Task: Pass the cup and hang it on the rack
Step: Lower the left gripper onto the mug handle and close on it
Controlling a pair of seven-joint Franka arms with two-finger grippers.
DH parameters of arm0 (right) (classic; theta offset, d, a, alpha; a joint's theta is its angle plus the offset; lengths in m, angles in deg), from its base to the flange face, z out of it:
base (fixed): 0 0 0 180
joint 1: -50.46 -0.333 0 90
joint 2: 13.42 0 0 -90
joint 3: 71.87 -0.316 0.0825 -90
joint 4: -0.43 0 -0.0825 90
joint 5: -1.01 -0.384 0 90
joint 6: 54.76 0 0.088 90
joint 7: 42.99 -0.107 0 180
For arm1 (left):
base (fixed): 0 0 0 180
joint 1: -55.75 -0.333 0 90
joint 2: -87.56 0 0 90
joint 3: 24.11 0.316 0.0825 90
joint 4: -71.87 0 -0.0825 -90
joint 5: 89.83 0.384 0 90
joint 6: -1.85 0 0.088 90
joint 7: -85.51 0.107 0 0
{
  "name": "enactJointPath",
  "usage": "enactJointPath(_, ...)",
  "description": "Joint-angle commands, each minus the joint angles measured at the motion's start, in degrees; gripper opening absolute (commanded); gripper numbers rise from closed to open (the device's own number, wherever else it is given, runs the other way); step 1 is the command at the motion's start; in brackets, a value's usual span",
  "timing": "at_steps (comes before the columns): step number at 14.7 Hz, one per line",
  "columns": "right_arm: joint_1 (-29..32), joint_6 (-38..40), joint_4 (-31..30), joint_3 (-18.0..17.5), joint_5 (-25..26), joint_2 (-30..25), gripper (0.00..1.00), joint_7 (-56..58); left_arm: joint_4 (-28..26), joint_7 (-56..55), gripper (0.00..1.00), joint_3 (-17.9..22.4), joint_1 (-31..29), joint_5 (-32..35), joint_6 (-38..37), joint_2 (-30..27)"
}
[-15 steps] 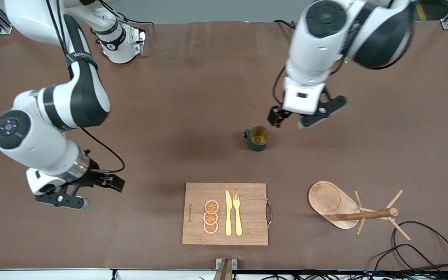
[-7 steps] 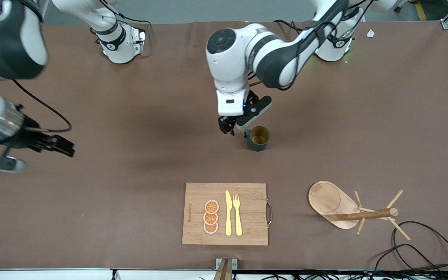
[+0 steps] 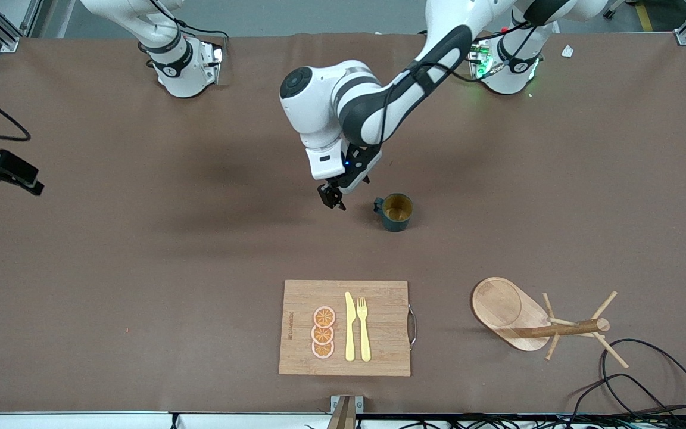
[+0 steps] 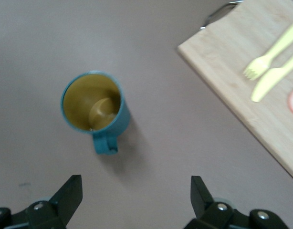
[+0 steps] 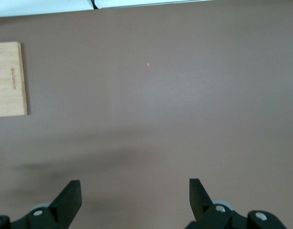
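The cup (image 3: 395, 211), dark teal with a tan inside, stands upright mid-table, its handle (image 3: 377, 207) turned toward the right arm's end. In the left wrist view the cup (image 4: 94, 107) shows just ahead of the fingers. My left gripper (image 3: 331, 198) hangs open and empty over bare table beside the handle, not touching it; its tips (image 4: 136, 195) are spread wide. The wooden rack (image 3: 557, 329) stands nearer the front camera, toward the left arm's end. My right gripper (image 3: 0, 170) is open and empty (image 5: 134, 195) over the table at the right arm's end.
A bamboo cutting board (image 3: 379, 292) with orange slices (image 3: 323, 332), a yellow knife (image 3: 349, 328) and fork (image 3: 364, 328) lies near the front edge. It also shows in the wrist views (image 4: 232, 71) (image 5: 8, 78). Black cables (image 3: 646, 381) coil by the rack.
The left arm swung across above the cup, from the left arm's side to the handle side. The right arm pulled away toward its end of the table. The cup stayed put.
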Motion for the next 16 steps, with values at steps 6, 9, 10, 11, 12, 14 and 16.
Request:
enactJointPath(6, -0.2, 4.4, -1.7, -1.3, 3.5, -3.7, 1.0, 0.5, 1.8, -15.6, 1.0, 10.8, 11.4, 2.8, -2.7, 6.2)
enactJointPath(9, -0.2, 5.2, 0.5, -1.2, 3.4, -3.5, 1.0, 1.6, 1.6, -17.4, 1.0, 10.8, 12.1, 3.9, -4.5, 7.6)
enactJointPath(10, -0.1, 5.2, 0.4, -1.2, 3.2, -3.5, 1.0, 2.2, 1.6, -17.4, 1.0, 10.8, 12.3, 4.8, -5.4, 8.3)
enactJointPath(11, 0.0, 5.1, 0.4, -1.2, 2.9, -3.5, 1.0, 2.4, 1.6, -17.4, 1.0, 10.8, 12.5, 5.9, -7.0, 9.1)
enactJointPath(12, 0.0, 5.0, 0.5, -1.2, 2.8, -3.5, 1.0, 2.4, 1.6, -17.3, 1.0, 10.8, 13.1, 7.4, -8.7, 10.0)
enactJointPath(14, -0.1, 5.0, 0.5, -1.2, 2.8, -3.5, 1.0, 2.2, 1.6, -17.2, 1.0, 10.8, 13.7, 8.3, -10.5, 10.9)
enactJointPath(16, -0.1, 4.5, 0.6, -1.2, 2.7, -3.5, 1.0, 2.2, 1.7, -17.2, 0.98, 10.7, 13.7, 8.2, -10.5, 11.0)
